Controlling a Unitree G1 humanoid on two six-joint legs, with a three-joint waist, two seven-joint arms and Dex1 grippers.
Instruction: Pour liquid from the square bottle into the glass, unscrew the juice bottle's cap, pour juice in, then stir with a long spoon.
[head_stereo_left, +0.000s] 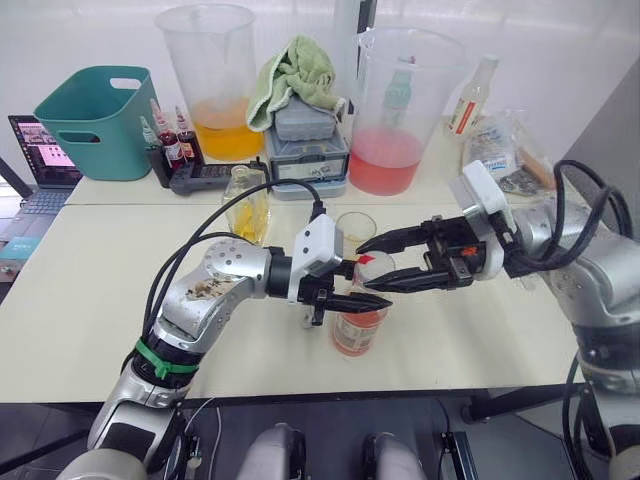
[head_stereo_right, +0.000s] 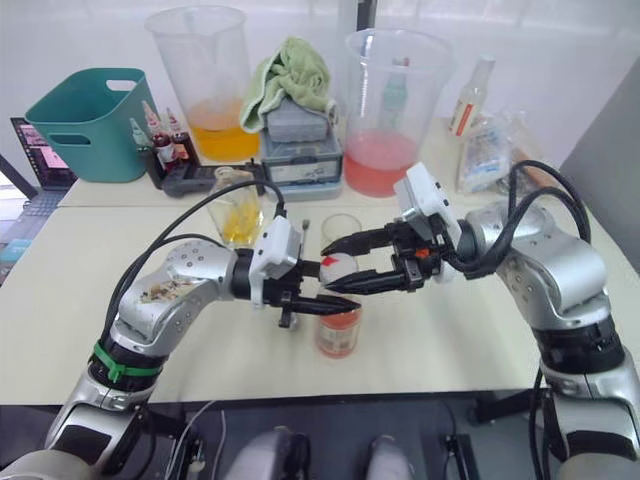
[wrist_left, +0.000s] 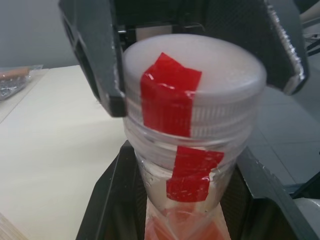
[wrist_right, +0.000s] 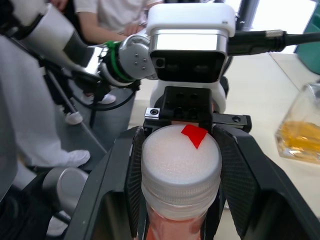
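Upright, cap up, the juice bottle: left end effector clamps its neck, right end effector its cap.

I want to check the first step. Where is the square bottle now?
In the left eye view the square bottle stands on the table, toward the robot's left of the glass, behind the left gripper and the juice bottle.
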